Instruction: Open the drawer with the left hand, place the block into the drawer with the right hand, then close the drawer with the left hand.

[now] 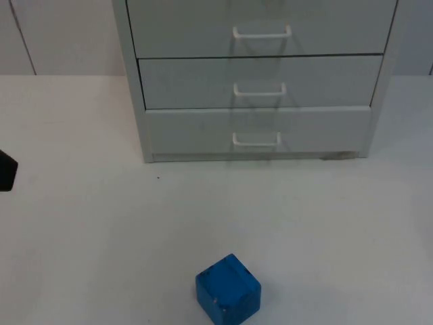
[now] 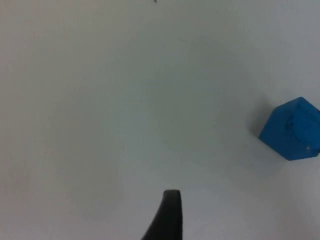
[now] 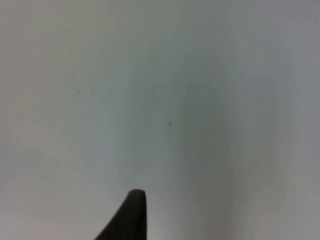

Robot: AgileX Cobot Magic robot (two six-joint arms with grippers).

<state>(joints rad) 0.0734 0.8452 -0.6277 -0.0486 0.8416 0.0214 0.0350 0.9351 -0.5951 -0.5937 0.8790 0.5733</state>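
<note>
A grey cabinet (image 1: 257, 74) with three stacked drawers stands at the back of the table. All drawers are pushed in, and each has a white handle; the lowest handle (image 1: 256, 140) is near the table top. A blue block (image 1: 228, 289) lies on the white table near the front edge, well in front of the cabinet. The left wrist view also catches the block (image 2: 292, 128), off to one side. My left gripper (image 1: 5, 170) is moving above the table, off to one side of the block. My right gripper (image 3: 131, 215) hangs over bare table.
The white table (image 1: 101, 237) stretches wide between the cabinet front and the block. A grey partition wall (image 1: 61, 34) rises behind the cabinet.
</note>
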